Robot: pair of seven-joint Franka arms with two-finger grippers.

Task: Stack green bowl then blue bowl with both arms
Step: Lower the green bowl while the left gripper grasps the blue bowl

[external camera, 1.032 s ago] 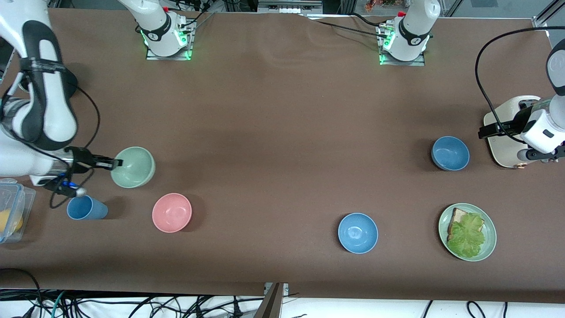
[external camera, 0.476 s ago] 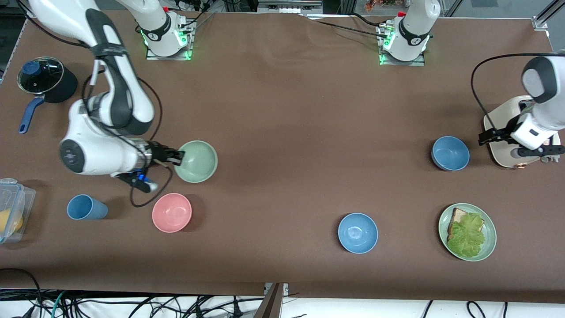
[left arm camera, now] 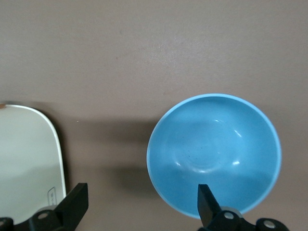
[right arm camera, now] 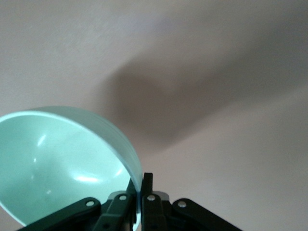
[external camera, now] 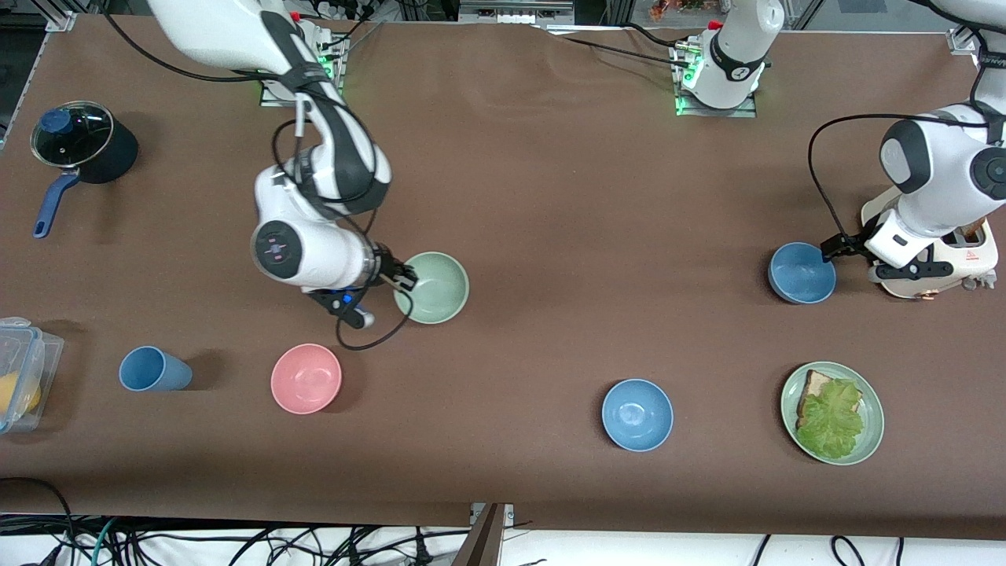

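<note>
The right arm reaches from its base down over the middle of the table, elbow bent and wrist turned sideways. The right gripper (external camera: 405,277) is pinched shut on the rim of the green bowl (external camera: 433,287), one finger inside and one outside, and holds it clear of the table (external camera: 550,236), with its shadow below in the right wrist view. The left arm folds at its own end of the table, its forearm over the pale appliance (external camera: 935,259). The left gripper (external camera: 835,248) hangs with fingers spread wide just above the blue bowl (external camera: 801,272), straddling the rim nearest that appliance, touching nothing. A second blue bowl (external camera: 637,414) sits nearer the front camera.
</note>
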